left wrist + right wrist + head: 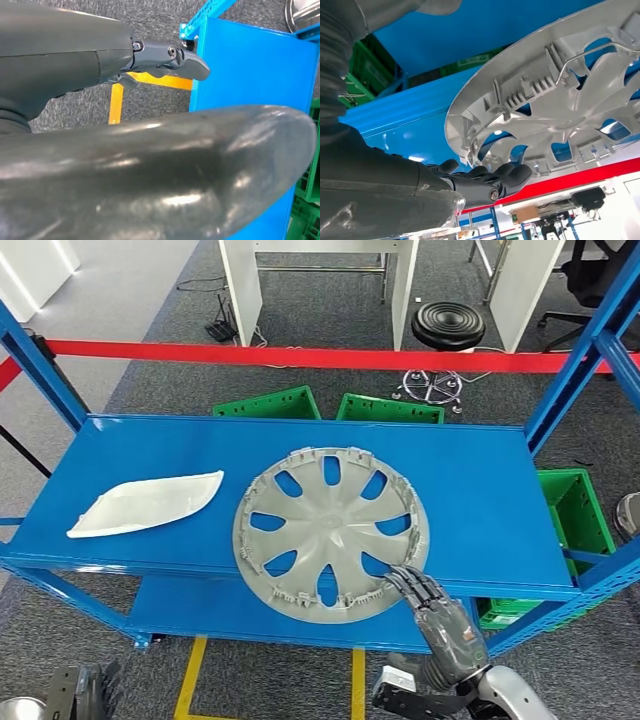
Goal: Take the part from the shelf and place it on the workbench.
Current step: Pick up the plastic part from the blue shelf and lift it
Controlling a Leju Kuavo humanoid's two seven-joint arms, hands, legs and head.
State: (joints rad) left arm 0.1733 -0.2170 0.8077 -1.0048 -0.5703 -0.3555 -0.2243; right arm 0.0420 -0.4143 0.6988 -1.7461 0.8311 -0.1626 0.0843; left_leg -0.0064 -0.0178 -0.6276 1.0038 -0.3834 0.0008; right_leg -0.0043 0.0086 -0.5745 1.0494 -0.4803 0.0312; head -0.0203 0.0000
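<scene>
Right robot hand [436, 612] is at the near rim of the round silver plastic wheel cover [330, 532], fingers reaching over the edge; can't tell if it's actually clamped yet. Left robot hand [166, 57] hangs low by the blue steel shelf [483, 490], fingers straight, holding nothing. Cover lies flat on the shelf top, near edge overhanging the front lip, ribbed clip side facing up. Round, so no real long axis. For a clean pick I'd get the thumb under the overhang, pinch the rim between clips, and lift level. White curved plastic trim piece [147, 504] sits well apart to the left.
</scene>
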